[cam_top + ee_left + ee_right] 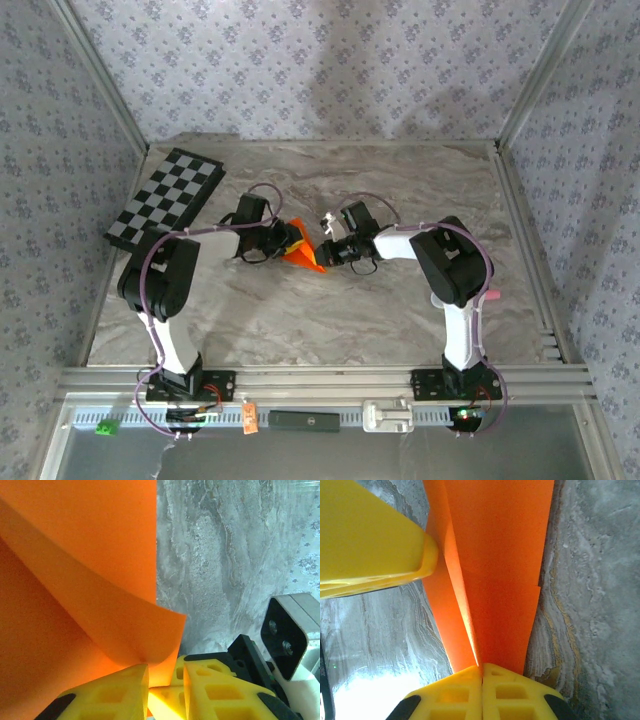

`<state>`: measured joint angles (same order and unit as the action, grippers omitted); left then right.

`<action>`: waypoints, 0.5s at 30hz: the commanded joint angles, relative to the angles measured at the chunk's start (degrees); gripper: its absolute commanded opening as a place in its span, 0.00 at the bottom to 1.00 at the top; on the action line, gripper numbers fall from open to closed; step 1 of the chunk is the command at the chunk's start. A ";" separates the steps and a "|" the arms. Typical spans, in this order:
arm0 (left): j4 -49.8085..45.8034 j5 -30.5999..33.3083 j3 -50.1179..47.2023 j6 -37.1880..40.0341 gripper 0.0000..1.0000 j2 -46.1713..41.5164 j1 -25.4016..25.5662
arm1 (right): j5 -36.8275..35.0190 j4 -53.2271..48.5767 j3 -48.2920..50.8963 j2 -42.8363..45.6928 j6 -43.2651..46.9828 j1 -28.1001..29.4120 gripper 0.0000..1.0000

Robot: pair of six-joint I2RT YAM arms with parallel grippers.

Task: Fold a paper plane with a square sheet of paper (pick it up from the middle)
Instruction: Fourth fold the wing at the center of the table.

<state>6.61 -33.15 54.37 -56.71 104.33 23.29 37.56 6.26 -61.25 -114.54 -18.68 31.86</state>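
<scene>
Risk first. The paper [303, 253] rests on the worktop [400, 330] between the two arms, mid-table and well apart from the checkerboard [165, 200]. It is part folded, with one long crease running down its middle. Both sets of fingers work the same small patch, so if either arm drags sideways the thin sheet could tear or slip out of the crease. The two sets of fingers are also very near each other and could bump.

In the left wrist view a loose flap curls over. If it gets squeezed as it lies, it will likely take a crooked crease and spoil the dart shape.

Right fingers [455, 690]: pressed together, no gap between them, clamped on the folded edge of the paper right where the crease runs in. The grip looks firm.

Left fingers [110, 695]: a narrow slot shows between them, and the curled edge of the paper dips into that slot. I can't tell whether the pads actually pinch the paper, because the contact is hidden low in the frame. One left finger also shows in the right wrist view, just beside the paper's flank; touching or not is unclear.
</scene>
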 commanded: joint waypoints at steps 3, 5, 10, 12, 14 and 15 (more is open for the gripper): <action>1.02 -2.05 3.42 -0.25 0.23 2.15 0.75 | -0.72 -1.40 0.70 -1.09 0.09 -0.54 0.10; 0.24 -2.33 4.23 -0.25 0.22 2.82 1.02 | -1.15 -1.90 0.52 -1.10 0.52 -0.48 0.10; -1.47 -2.40 5.63 0.24 0.21 4.18 1.32 | -1.77 -2.59 0.27 -1.12 1.10 -0.50 0.12; -1.75 -2.39 5.81 0.19 0.21 4.55 1.32 | -1.88 -2.73 0.33 -1.12 1.19 -0.51 0.13; -2.02 -2.31 5.99 0.20 0.21 4.81 1.36 | -2.18 -2.81 0.28 -1.12 1.14 -0.53 0.14; -2.34 -2.20 6.05 0.19 0.21 4.98 1.41 | -2.23 -2.81 0.29 -1.08 1.10 -0.55 0.15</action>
<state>5.76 -34.22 59.02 -56.86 108.07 24.45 37.82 6.24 -61.25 -114.54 -18.61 31.86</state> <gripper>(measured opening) 0.211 0.141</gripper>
